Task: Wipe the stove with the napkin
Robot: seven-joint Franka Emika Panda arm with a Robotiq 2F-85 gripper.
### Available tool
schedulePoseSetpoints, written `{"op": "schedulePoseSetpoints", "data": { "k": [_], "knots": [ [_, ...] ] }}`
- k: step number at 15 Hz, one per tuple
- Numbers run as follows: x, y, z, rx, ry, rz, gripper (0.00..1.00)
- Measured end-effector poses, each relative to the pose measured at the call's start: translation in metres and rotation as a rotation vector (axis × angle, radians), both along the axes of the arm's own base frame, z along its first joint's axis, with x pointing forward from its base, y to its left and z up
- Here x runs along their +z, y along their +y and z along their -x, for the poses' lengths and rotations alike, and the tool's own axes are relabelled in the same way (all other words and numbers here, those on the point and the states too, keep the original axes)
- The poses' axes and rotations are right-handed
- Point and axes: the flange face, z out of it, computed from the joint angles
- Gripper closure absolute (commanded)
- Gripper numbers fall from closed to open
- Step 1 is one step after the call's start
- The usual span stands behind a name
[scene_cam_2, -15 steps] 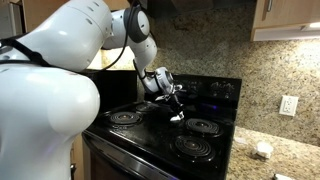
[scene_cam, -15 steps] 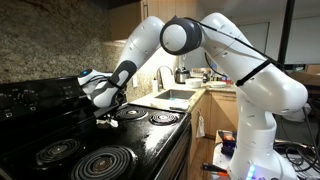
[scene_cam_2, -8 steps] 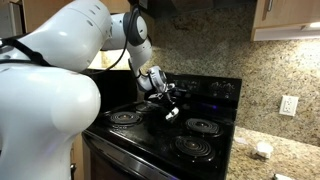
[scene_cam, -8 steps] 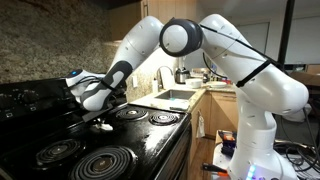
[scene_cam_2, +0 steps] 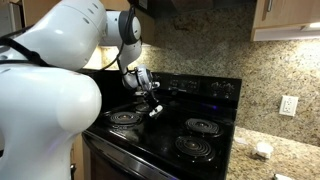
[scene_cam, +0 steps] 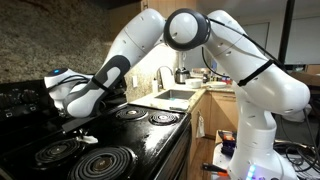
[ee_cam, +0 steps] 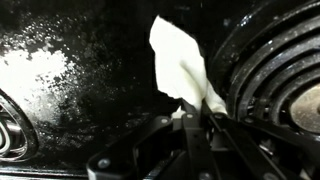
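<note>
Stove fills the scene, glossy black in both exterior views, with its raised control panel at the back against the speckled stone backsplash. Your white arm arches high over the range and reaches down toward the middle of the cooktop; in an exterior view its bulk blocks most of the left side.

Off past the stove's end you've got the steel sink, and in an exterior view a stone tabletop with a wall outlet above it.

Coil burners next: two sit near the front edge, and one lies just beside where you're working. In the wrist view a coil curves in at the right.

Your gripper is low over the cooktop, in the bare strip between the burners. The jaws are together, clamped on the napkin: the wrist view shows them pinching its near corner, with the white sheet stretching away from you across the wet-looking, speckled black surface, just left of that coil. In both exterior views the napkin shows as a small white scrap right under the jaws, down at the stove top. Whether it presses flat on the surface, you can't quite tell from here.
</note>
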Motion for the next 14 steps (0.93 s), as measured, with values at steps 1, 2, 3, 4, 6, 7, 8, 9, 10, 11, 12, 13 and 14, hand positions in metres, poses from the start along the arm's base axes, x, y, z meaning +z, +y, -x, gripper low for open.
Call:
{"op": "schedulePoseSetpoints", "data": {
  "k": [1,2,3,4,6,7,8,9,10,11,12,13,14],
  "knots": [
    [0.000,-0.001,0.001,0.006,-0.008,-0.001,0.92],
    [0.000,-0.004,0.001,0.008,-0.016,-0.005,0.92],
    [0.000,-0.007,0.002,0.009,-0.026,-0.010,0.92],
    [-0.001,-0.012,0.001,0.007,-0.035,-0.012,0.92],
    [-0.001,-0.032,-0.002,-0.012,-0.051,-0.006,0.93],
    [-0.002,-0.046,-0.005,-0.029,-0.056,0.002,0.93],
    [-0.003,-0.061,-0.008,-0.049,-0.058,0.011,0.93],
    [-0.003,-0.077,-0.010,-0.070,-0.059,0.021,0.93],
    [-0.004,-0.094,-0.013,-0.092,-0.060,0.030,0.92],
    [-0.004,-0.108,-0.015,-0.113,-0.061,0.038,0.92],
    [-0.005,-0.122,-0.016,-0.133,-0.061,0.046,0.92],
    [-0.005,-0.134,-0.017,-0.153,-0.061,0.053,0.93],
    [-0.006,-0.145,-0.018,-0.172,-0.062,0.060,0.92]
  ]
}}
